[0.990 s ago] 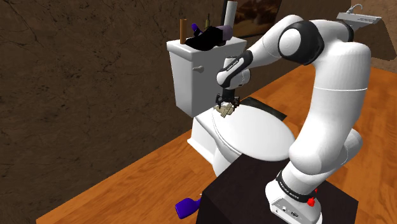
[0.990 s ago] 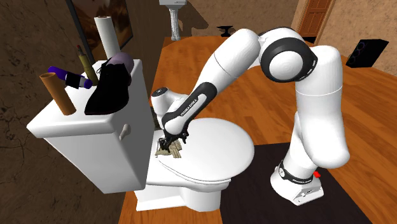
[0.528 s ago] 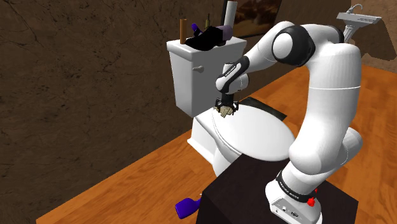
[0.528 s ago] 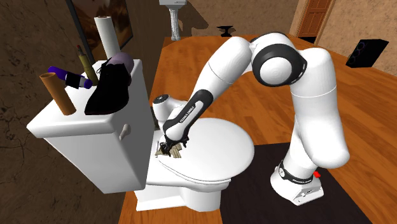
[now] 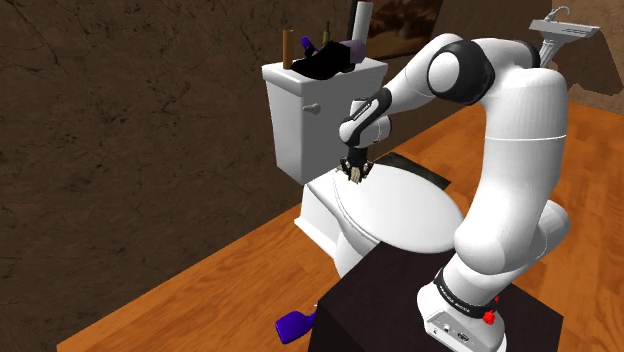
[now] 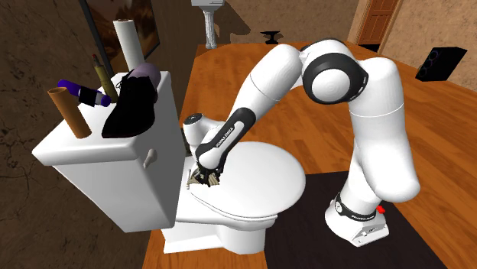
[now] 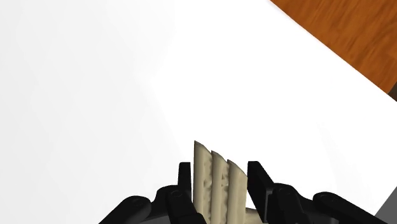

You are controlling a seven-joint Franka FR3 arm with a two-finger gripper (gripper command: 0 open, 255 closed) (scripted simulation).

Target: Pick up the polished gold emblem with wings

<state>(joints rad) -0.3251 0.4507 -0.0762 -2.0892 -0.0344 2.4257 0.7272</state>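
- Emblem [image 7: 218,188] is clamped in the gripper [image 7: 220,168], right? In the wrist view the two black fingers [image 7: 184,178] sit one on each side of it, pressed against its edges, so they're at a narrow spread with the piece between them.

- Yep, it's held. Looks pale tan with upright ribs or feathers, more beige than shiny gold. Behind it is the white toilet lid [image 7: 95,95], plus a strip of orange wood floor [image 7: 343,38] off in one corner.

- Where is it on the toilet, though?

- In the shoulder view the gripper [image 5: 354,168] points straight down with the emblem [image 5: 354,174] at its tips, over the back part of the lid [image 5: 400,205], close to the tank [image 5: 300,110]. The second exterior view agrees: emblem [image 6: 206,180] under the gripper [image 6: 205,176], right at the lid's [image 6: 252,179] rear edge on the tank [image 6: 99,168] side. Whether it's resting on the lid or just clear of it is hard to tell.

- Other stuff around?

- Tank top is cluttered: a brown tube [image 6: 67,111], a black thing [image 6: 130,111], a white roll [image 6: 128,42] behind. The white arm [image 5: 520,130] arches over from its black stand [image 5: 380,310], and a purple thing [image 5: 295,323] lies on the floor just beside the stand.
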